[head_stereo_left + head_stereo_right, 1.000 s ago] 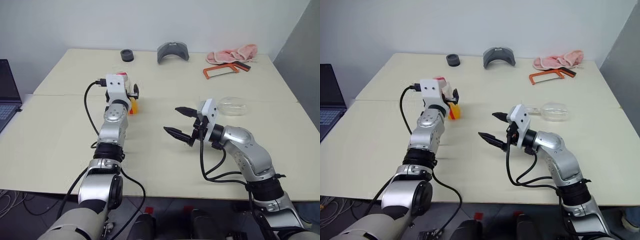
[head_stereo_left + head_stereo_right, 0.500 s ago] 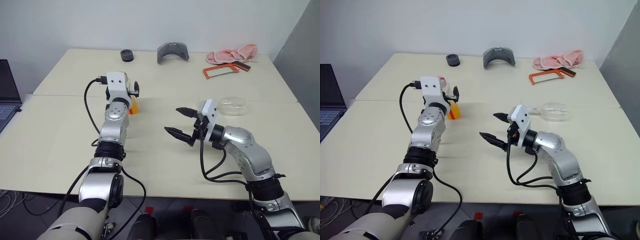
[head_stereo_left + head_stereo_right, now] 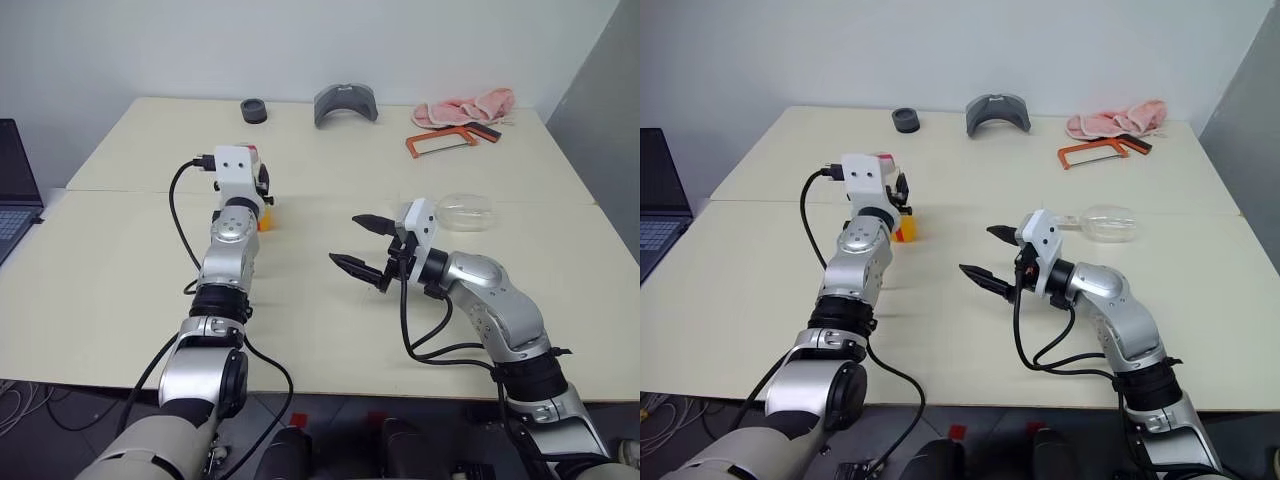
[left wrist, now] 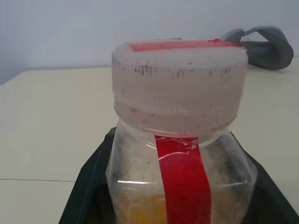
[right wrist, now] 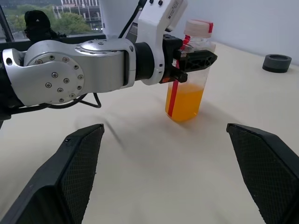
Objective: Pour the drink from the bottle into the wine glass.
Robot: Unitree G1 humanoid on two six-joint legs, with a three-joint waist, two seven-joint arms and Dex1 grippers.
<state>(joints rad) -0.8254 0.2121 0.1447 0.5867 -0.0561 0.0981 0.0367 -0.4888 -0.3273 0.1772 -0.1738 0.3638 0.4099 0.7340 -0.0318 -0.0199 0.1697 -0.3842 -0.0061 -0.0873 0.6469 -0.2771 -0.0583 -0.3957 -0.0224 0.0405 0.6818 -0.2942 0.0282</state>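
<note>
On the pale table (image 3: 120, 290), at about ten o'clock from its middle, we find the bottle (image 5: 188, 70) standing upright with the drink (image 5: 184, 101) filling roughly its lower half, a red stripe running down its side and a pale cap with a red top. The left gripper (image 5: 196, 59) now has its two black fingers closed on the bottle just under the cap; a second ago those fingers stood wide either side of it, half a second ago they were partly in, and now we see them pressed to its sides, while the arm itself has kept its place. The left wrist view looks straight at the cap and shoulder of the bottle, with black finger edges at both lower corners. The right gripper (image 3: 360, 243) hangs above the table near its middle, at about four o'clock from the bottle and well apart from it, fingers spread wide and grasping nothing, just as before. The wine glass (image 3: 467, 213) lies on its side at about three o'clock from the right gripper, unmoved. Along the far edge sit a black ring (image 3: 254, 110), a grey curved piece (image 3: 346, 103), a pink cloth (image 3: 465, 107) and an orange hacksaw (image 3: 445, 141), all where they were
</note>
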